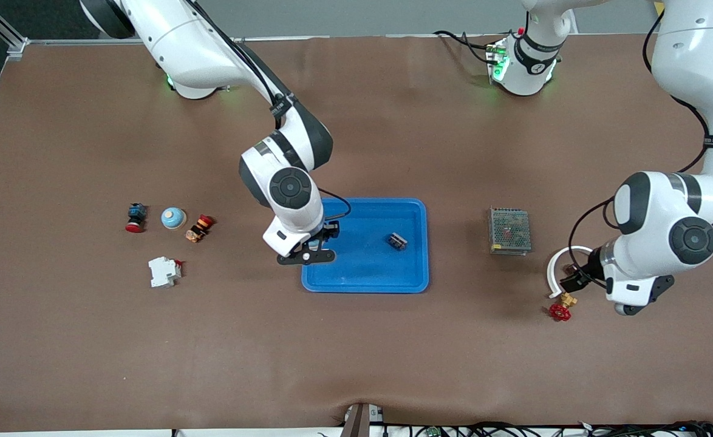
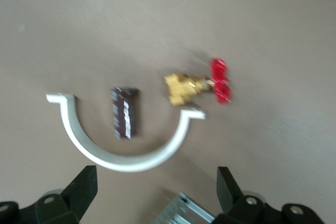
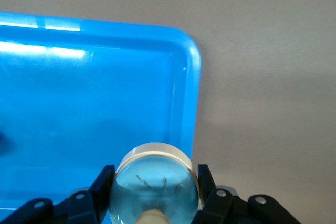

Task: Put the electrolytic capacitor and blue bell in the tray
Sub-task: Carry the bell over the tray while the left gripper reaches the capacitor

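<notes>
The bright blue tray (image 1: 424,243) lies mid-table. My right gripper (image 1: 319,244) is shut on a light blue bell (image 3: 152,192) with a cream rim and holds it over the tray's edge (image 3: 195,77) at the right arm's end. A small dark capacitor-like part (image 1: 397,241) lies in the tray. A second light blue bell (image 1: 173,218) sits on the table toward the right arm's end. My left gripper (image 1: 573,280) is open and empty, well above the table near a white half ring (image 2: 126,163) toward the left arm's end.
Beside the table bell are a red-capped button (image 1: 136,217), an orange button (image 1: 200,228) and a white breaker (image 1: 164,271). A metal mesh unit (image 1: 509,230) lies beside the tray. By the half ring (image 1: 554,267) are a brass valve (image 2: 184,87) and a dark ribbed part (image 2: 125,113).
</notes>
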### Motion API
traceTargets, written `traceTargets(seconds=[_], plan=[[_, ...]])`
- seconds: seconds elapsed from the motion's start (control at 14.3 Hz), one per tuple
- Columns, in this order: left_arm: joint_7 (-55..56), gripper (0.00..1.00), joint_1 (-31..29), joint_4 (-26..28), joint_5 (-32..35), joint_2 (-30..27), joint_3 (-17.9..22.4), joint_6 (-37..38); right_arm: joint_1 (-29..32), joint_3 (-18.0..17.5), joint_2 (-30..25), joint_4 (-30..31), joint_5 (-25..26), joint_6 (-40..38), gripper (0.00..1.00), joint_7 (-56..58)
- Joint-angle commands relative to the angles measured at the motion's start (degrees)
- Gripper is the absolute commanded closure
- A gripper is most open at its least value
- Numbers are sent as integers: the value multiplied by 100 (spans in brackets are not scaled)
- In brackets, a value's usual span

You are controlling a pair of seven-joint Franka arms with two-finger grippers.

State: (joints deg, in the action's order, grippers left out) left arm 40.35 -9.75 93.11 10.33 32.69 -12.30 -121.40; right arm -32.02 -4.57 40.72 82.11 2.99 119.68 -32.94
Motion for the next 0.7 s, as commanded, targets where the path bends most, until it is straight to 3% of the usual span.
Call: traceTargets(seconds=[0.0,0.28,0.63], plan=[[-80,0,-211,23,294,237,-62,-287,-102,53,-73,313,-70,257,59,-81],[-439,16,-422,181,391,386,-62,-499,-365,62,50,455,-70,469,59,-213],[-625,30,-563,330,488,571,-54,-622,-515,62,182,603,-62,810,59,-310]])
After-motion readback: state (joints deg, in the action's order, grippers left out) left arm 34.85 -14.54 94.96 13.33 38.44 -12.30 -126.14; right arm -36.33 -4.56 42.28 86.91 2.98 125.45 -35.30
